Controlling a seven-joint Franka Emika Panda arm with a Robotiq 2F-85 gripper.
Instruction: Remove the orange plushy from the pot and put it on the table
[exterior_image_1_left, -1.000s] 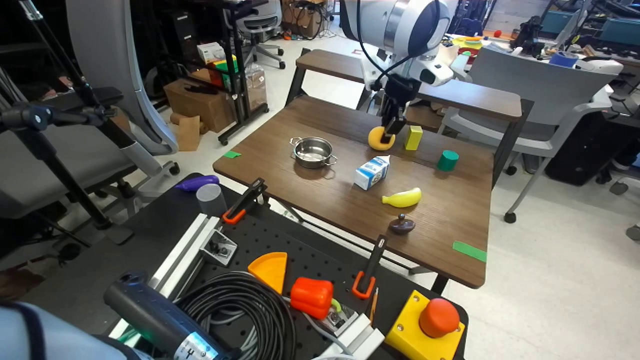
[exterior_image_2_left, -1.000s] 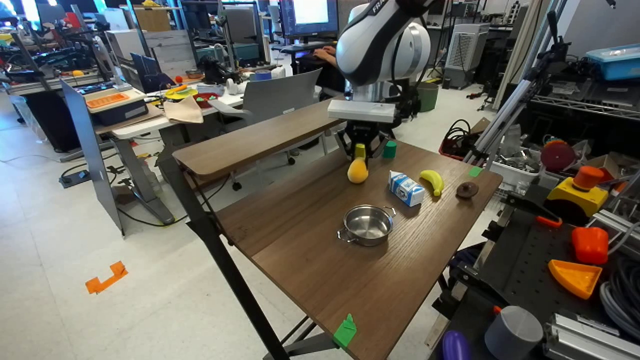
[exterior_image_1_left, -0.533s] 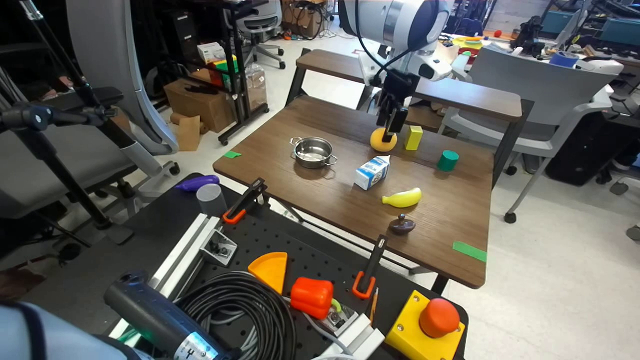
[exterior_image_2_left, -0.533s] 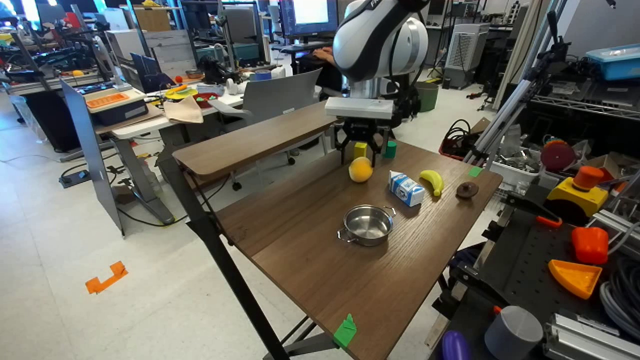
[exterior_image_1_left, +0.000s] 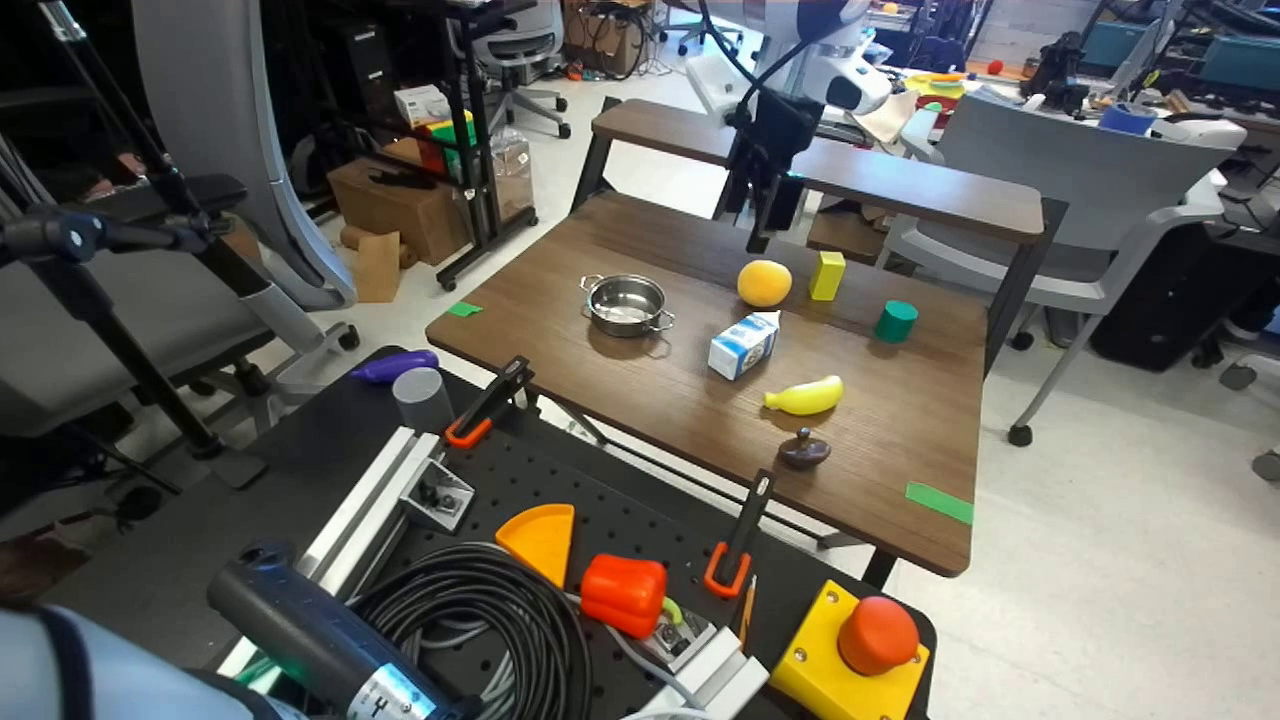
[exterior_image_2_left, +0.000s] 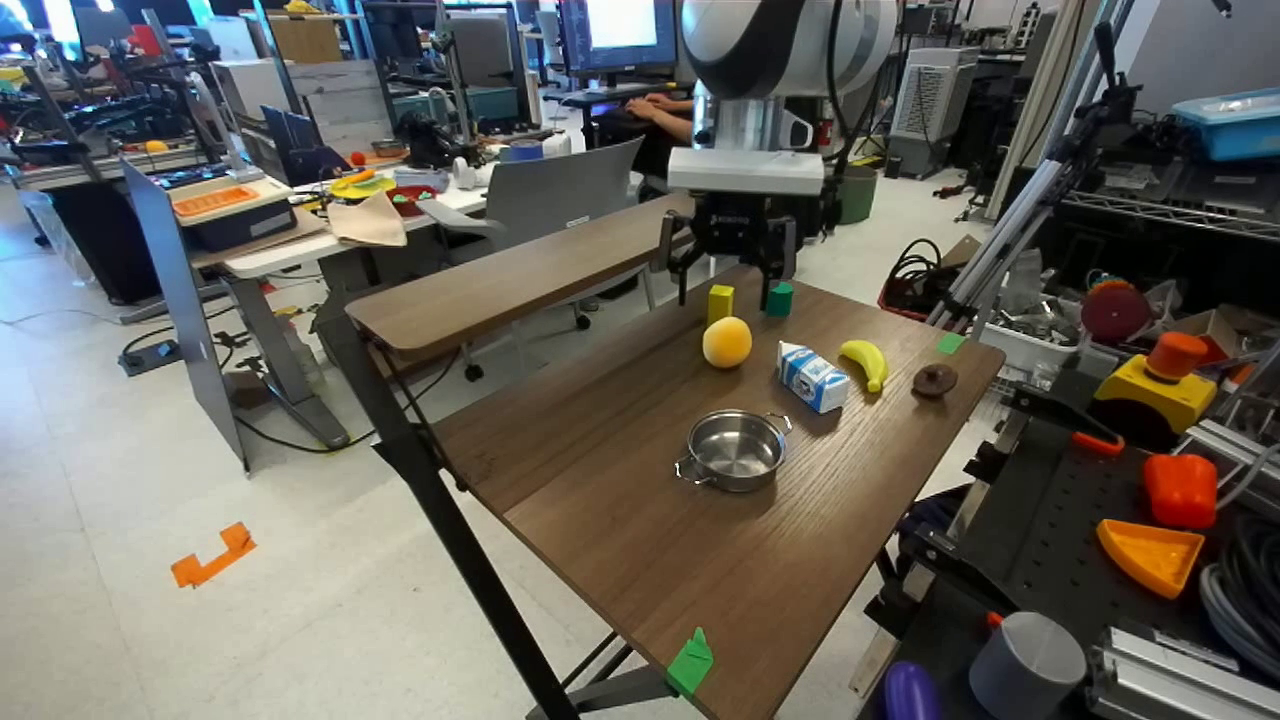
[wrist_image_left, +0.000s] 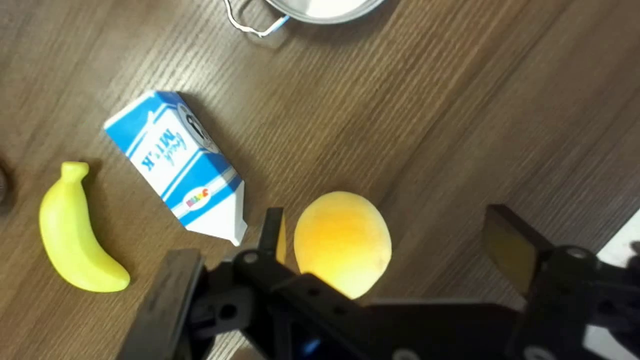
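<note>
The orange plushy (exterior_image_1_left: 764, 284), a round yellow-orange ball, rests on the dark brown table (exterior_image_1_left: 640, 380) with nothing holding it. In the wrist view the plushy (wrist_image_left: 342, 242) appears between the spread fingers, nearer to the left finger (wrist_image_left: 272, 232). My gripper (exterior_image_2_left: 725, 300) is raised above the tabletop behind the ball, jaws wide apart and free of it. The pot (exterior_image_2_left: 738, 452), silver and shallow with two handles, is empty and stands apart from the plushy in both exterior views. Only its rim (wrist_image_left: 330, 20) and one handle reach into the top of the wrist view.
A blue-and-white milk carton (wrist_image_left: 175, 160) lies beside the plushy. A yellow block (exterior_image_1_left: 827, 276) and a green cylinder (exterior_image_1_left: 896, 321) stand near the back. A yellow banana (exterior_image_1_left: 806, 396) and a dark toy (exterior_image_1_left: 804, 449) lie toward the front. A raised shelf (exterior_image_2_left: 530, 270) borders the table.
The fingers have opened and let go of the plushy. My gripper has then risen and drawn back from it, while the ball has shifted slightly and stayed on the table.
</note>
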